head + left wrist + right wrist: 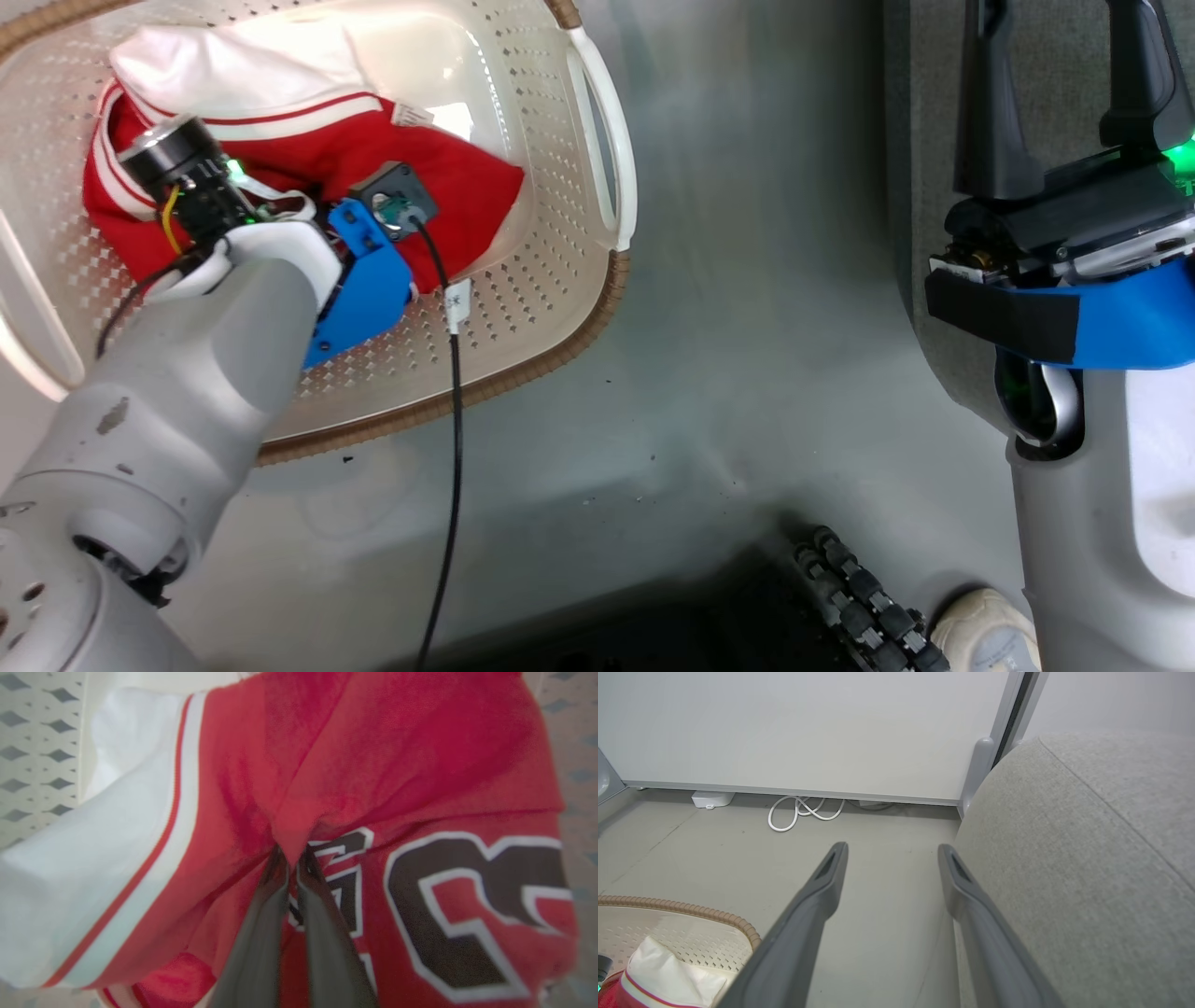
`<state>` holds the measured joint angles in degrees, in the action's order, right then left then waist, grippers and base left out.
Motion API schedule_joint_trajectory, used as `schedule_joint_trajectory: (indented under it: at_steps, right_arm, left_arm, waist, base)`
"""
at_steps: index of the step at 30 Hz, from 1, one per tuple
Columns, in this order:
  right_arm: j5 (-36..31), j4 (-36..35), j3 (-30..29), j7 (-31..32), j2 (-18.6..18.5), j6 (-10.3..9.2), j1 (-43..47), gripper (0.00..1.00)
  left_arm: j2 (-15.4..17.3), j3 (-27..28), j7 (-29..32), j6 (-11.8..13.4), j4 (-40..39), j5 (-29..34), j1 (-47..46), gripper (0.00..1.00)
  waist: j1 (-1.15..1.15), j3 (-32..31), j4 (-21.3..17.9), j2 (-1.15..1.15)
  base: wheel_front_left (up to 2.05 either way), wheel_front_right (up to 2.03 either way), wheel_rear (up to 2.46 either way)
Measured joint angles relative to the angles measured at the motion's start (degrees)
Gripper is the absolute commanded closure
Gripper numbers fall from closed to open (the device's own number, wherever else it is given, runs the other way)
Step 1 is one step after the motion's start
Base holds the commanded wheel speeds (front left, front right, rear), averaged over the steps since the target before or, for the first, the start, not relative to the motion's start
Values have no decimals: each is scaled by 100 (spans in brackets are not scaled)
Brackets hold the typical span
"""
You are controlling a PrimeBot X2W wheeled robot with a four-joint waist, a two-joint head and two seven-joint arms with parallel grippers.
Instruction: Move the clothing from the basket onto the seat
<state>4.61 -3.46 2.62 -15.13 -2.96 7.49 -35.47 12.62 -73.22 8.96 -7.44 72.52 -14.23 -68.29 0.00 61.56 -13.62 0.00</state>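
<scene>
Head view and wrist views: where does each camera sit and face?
Head view: on the head, facing down into the basket; left arm, right gripper.
Left wrist view: on that wrist, facing the clothing; left gripper shut on it.
Right wrist view: on that wrist, facing floor and wall; its open fingers.
Shared: head and right wrist views both show basket and seat.

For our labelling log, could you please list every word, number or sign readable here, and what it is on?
Black white-edged lettering on the red jersey: cropped and folded, no whole word readable.
Small white tag on the black cable: too small to read.
Nothing else legible.
</scene>
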Motion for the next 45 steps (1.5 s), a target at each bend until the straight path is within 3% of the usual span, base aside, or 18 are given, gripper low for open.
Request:
schedule_joint_trajectory:
  at_steps: [11,27,36,45]
  right_arm:
    - [-147,209,-110,0,2,0,110,0]
    - [-298,597,-287,0,-143,0,443,0]
    - [-285,771,-372,1,-254,0,788,0]
    - [-232,987,-341,0,-234,0,1178,0]
  left_arm:
    - [-495,88,-708,9,-59,-276,169,100]
    - [-864,355,-2276,7,-337,-834,582,100]
    - [-912,954,-2392,79,-1093,-1255,820,100]
    - [-677,1672,-2395,240,-2006,-1299,1207,100]
  waist:
    - [0,-511,269,0]
    - [0,-1732,886,0]
    - [0,-2574,1184,0]
    - [-1,-3452,1304,0]
  base:
    - [0,0,0]
    - [0,0,0]
    - [0,0,0]
    - [0,0,0]
